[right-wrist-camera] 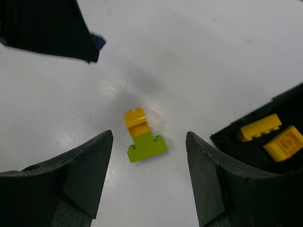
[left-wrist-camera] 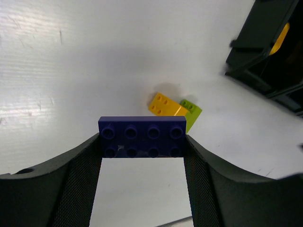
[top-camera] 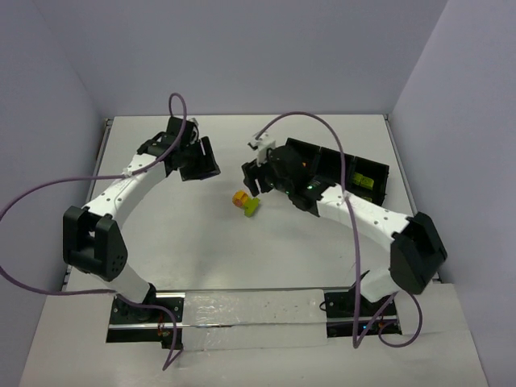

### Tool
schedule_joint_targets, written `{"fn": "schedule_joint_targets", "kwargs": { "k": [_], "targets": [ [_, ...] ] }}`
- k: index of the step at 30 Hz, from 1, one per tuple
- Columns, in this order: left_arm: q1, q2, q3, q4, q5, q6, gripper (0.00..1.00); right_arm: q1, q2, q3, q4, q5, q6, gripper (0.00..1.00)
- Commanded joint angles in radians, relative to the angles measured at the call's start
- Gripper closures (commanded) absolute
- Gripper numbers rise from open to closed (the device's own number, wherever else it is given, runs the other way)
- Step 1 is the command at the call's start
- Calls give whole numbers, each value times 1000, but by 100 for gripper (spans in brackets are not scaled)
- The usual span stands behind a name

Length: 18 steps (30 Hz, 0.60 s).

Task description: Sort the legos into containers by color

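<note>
Left pincer (left-wrist-camera: 142,147) is clamped on a blue brick (left-wrist-camera: 142,135), one finger against each short end, studs facing the wrist camera. It holds the brick clear of the table (top-camera: 177,242), on the left side and well apart from the tray (top-camera: 369,162). No blue shows in the tray in any view, so this brick looks like the first of its colour to go in (though the right arm hides part of the tray from above).

Two more bricks lie loose on the table between the arms: an orange brick (right-wrist-camera: 136,123) and a green brick (right-wrist-camera: 147,147), touching each other, the green partly under or against the orange; which one I cannot tell.

Right pincer (right-wrist-camera: 147,142) hangs high above the table with its jaws apart and nothing between them. It sits near the tray's left end.

Inside the tray, two orange pieces (right-wrist-camera: 259,127) lie together in the compartment next to the right pincer. At the right end, lime-green pieces (top-camera: 363,180) rest in their own compartment.

My reading is that the sort is well past halfway. Orange and green each have a section begun, and three bricks remain: the blue one in hand and the two on the table. The third section would be the natural place for blue.
</note>
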Motion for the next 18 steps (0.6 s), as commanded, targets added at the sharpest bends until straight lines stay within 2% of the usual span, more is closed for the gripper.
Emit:
{"fn": "schedule_joint_targets", "kwargs": {
  "k": [1, 5, 9, 14, 18],
  "targets": [
    [-124, 84, 145, 12, -67, -16, 100, -122, -195, -105, 27, 71, 119, 30],
    [-198, 185, 274, 16, -62, -12, 100, -236, -410, -207, -25, 127, 166, 30],
    [-261, 297, 437, -18, -60, 1, 100, -347, -546, -263, -124, 163, 212, 31],
    [-342, 395, 587, -38, -51, 32, 100, -433, -623, -301, -238, 113, 274, 31],
    [-417, 423, 589, -51, -82, 74, 100, -443, -668, -325, -261, 158, 286, 31]
  ]
}}
